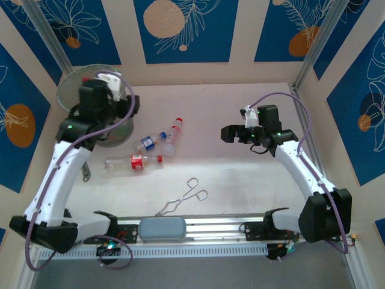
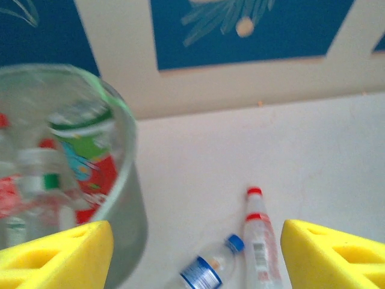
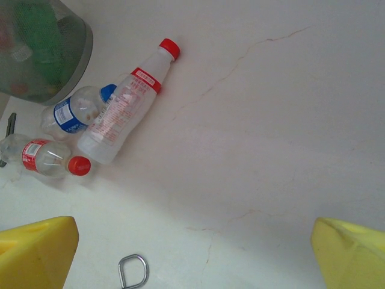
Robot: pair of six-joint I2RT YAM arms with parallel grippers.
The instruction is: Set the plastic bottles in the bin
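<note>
Plastic bottles lie in 2 places. 3 of them rest on the tabletop point(image 1: 240, 180) near the bin: a tall white-bodied bottle point(image 1: 173, 135) with a red cap and red band, a blue-labelled bottle point(image 1: 149, 142) touching its side, and a red-labelled bottle point(image 1: 133, 162) lying on its side just in front of those 2, cap toward the right. Several more sit inside the bin point(image 2: 129, 198) — through its open top the left wrist view shows a green-and-red label and a few clear bodies, too blurred to count. The bin stands at the far left corner of the tabletop, against the wall.

The left tool point(image 2: 197, 256) hangs over the bin's edge, its yellow fingers point(image 2: 60, 253) spread wide with nothing between them. The right tool point(image 1: 230, 133) hovers over the right half of the tabletop, well apart from the bottles, also wide open and empty — bare surface lies beneath it.

Metal tongs point(image 1: 183, 198) lie near the front edge, and a grey-blue pad point(image 1: 161, 229) sits on the rail between the arm bases.
</note>
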